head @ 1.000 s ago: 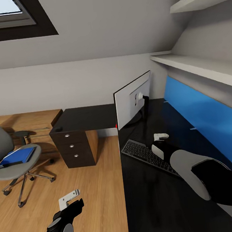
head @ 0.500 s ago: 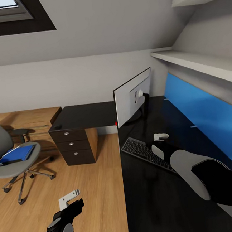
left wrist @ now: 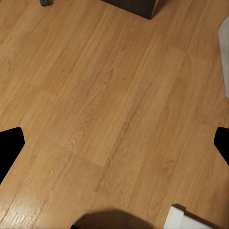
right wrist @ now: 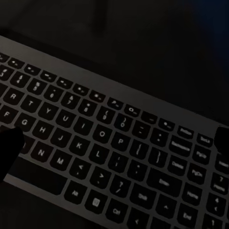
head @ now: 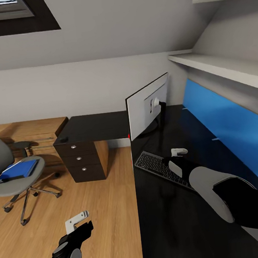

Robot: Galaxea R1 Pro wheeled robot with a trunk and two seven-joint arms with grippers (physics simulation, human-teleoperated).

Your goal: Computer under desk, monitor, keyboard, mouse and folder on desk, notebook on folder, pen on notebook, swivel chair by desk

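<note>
1. Right gripper (head: 179, 152), white-fingered on a black and grey arm, right of centre in the head view, hovering over the middle of the flat dark grey keyboard (head: 162, 170); holding nothing; finger spread impossible to tell there. In the right wrist view, dark fingertips at opposite frame edges, spread wide above the lettered keys (right wrist: 109, 143).
2. Left gripper (head: 77, 221), white, at lower left of the head view, above the light wooden plank floor (head: 106, 211); nothing held. In the left wrist view, black fingertips far apart at both side edges, bare planks (left wrist: 109, 105) between them.
3. Keyboard lying diagonally on the long black desk (head: 172, 228), near its left edge, just in front of the thin white-backed monitor (head: 147, 107) standing at centre.
4. Flat blue folder (head: 18, 170) resting on the seat of the grey swivel chair (head: 12, 180) at far left, well apart from both grippers.
5. Dark three-drawer cabinet (head: 81, 160) between chair and desk; open floor in front of it; bare desk surface towards the lower frame edge.
</note>
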